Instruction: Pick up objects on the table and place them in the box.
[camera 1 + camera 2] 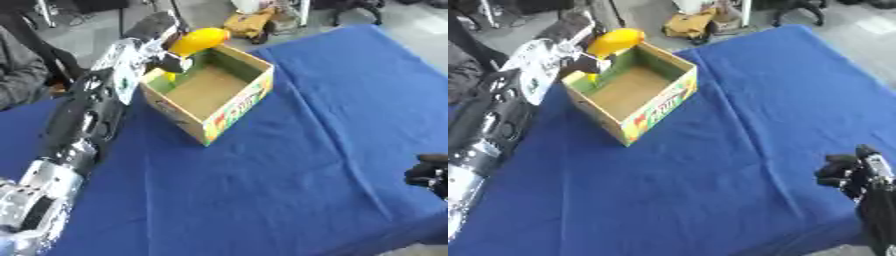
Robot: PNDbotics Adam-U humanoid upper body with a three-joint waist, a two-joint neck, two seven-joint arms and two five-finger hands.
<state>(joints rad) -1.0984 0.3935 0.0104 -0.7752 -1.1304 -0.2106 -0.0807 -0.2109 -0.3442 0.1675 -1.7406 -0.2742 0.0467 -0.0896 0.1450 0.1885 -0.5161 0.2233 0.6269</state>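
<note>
Place: Above the box's far left corner, in the left hand [171, 47], a yellow object [199, 39] is held; it sits over the rim, not yet inside.
Left fingers: curled round the lower end of the yellow object, the rounded upper end standing out up and to the right of them.
Right hand [846, 172]: seen low at the right edge, well apart from the box; its dark fingers appear curled with nothing in them.
Handling: the yellow object is judged smooth, rounded and light, probably a toy fruit; a glossy skin may slip, so a hold across its middle would be safer than at one tapered end. What it is exactly cannot be told.
Box [229, 112]: open-topped cardboard, thin-walled, likely to shift or tip if its rim is struck; the brown floor just below the fingers looks bare.
Edges: the left rim lies directly beneath the fingers; the left forearm runs close along the box's left wall, so little room is left on that side.
Open room: the blue surface [289, 180] to the right of the fingers and toward the right hand is wide, with nothing seen standing on it.
Next move: a short lowering inward past the rim is judged enough for a release.
</note>
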